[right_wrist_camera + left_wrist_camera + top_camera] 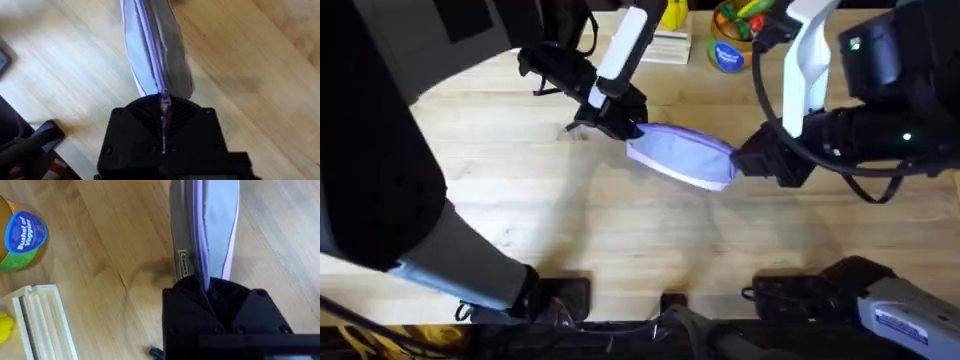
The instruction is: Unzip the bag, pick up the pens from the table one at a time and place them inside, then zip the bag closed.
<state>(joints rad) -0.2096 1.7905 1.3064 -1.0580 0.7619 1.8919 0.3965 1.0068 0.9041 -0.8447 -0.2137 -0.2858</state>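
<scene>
The left end effector (620, 122) clamps one end of the lavender soft fabric pouch (682, 155). The pouch stretches lengthwise across the pale wooden desk (620, 230) to the right end effector (752, 160), pinched shut on the zip end.

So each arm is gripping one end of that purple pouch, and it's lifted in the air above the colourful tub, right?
Not quite. Each gripper does hold an end of the pouch, but it hangs over the table, not above the tub, which stands far off at the back edge. The overhead view shows it.
</scene>
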